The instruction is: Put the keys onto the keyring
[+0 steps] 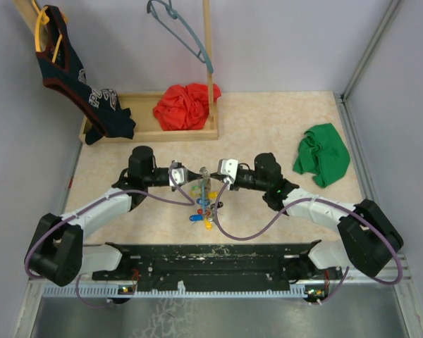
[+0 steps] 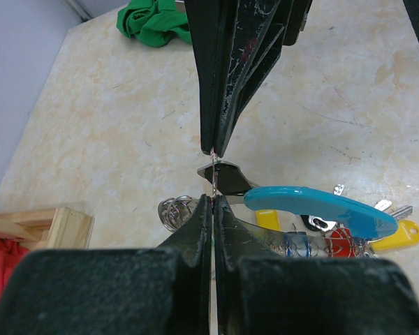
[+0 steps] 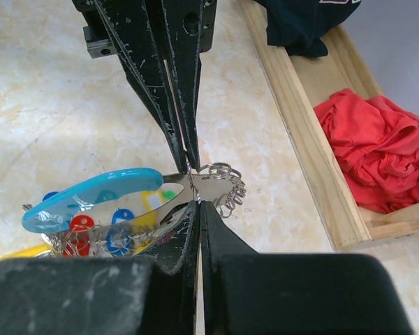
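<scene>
The keyring (image 3: 91, 199) is a grey hoop with a light-blue section (image 2: 321, 209). It is tilted, its grey end raised between my two grippers at the table's middle. My left gripper (image 2: 213, 199) and right gripper (image 3: 197, 202) meet tip to tip, both shut on the hoop's thin metal (image 2: 214, 174). From above, the left gripper (image 1: 197, 176) and right gripper (image 1: 213, 176) face each other. Several keys (image 1: 201, 210) with red (image 3: 77, 230), blue (image 3: 119, 237) and yellow (image 2: 398, 237) tags hang on the hoop's low end. A bunch of small wire rings (image 3: 227, 188) sits beside the pinch.
A wooden tray (image 1: 144, 134) at the back holds a red cloth (image 1: 187, 105). A dark garment (image 1: 77, 77) hangs at the back left. A grey-blue hanger (image 1: 180, 28) hangs on a wooden post. A green cloth (image 1: 323, 153) lies at the right.
</scene>
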You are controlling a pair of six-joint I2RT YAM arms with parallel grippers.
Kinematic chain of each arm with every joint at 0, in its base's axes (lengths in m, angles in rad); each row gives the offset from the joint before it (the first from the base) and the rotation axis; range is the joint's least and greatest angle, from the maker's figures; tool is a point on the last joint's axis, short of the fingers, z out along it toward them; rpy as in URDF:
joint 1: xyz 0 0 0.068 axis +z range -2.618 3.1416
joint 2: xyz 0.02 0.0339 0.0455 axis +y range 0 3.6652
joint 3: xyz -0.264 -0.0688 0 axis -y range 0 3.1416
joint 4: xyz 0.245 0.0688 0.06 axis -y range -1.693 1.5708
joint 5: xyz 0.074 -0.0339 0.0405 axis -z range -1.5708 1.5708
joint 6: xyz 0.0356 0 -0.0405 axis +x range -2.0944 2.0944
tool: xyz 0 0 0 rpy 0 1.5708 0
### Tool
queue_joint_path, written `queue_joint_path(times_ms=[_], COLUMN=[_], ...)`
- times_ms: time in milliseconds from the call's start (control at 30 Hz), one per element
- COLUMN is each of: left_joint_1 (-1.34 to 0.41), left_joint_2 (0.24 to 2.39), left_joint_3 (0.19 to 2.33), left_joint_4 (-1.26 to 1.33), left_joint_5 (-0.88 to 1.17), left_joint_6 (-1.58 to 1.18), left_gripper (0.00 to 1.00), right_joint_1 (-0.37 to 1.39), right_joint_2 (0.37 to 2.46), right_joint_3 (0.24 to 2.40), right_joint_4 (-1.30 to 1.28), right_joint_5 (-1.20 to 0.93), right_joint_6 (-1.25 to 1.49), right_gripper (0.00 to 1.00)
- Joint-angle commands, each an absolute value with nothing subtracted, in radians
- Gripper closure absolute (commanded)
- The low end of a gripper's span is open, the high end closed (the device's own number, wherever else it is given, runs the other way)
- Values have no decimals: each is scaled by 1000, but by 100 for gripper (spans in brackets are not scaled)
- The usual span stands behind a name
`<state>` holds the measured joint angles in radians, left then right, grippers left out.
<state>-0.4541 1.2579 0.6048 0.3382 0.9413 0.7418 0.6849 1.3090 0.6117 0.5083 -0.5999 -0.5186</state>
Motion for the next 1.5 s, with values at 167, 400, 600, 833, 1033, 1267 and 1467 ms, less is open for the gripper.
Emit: queue_joint_path(times_ms=[167, 400, 600, 833, 1033, 1267, 1467], left_joint_1=[-460, -462, -464, -467, -468, -468, -468], left_joint_2=[1238, 1239, 1241, 1239, 1238, 1232, 1221], left_joint_3=[598, 599, 600, 600, 600, 597, 590], left_joint_4=[370, 371, 370, 365, 362, 361, 355], left_joint_5=[963, 966, 976, 986, 993, 974, 924], left_joint_6=[761, 761, 767, 775, 779, 778, 779], left_gripper=[100, 100, 100, 100, 100, 100, 100], right_joint_1=[692, 692, 692, 692, 692, 692, 690], right_joint_2=[1290, 1295, 1307, 1315, 1324, 1305, 1204], right_joint_3=[670, 670, 677, 695, 711, 704, 671], right_joint_4=[564, 580, 582, 574, 548, 513, 399], right_joint_5=[-630, -641, -657, -684, -706, -671, -483], right_joint_6=[-490, -476, -475, -464, -463, -471, -378], right_gripper=[100, 100, 100, 100, 100, 100, 100])
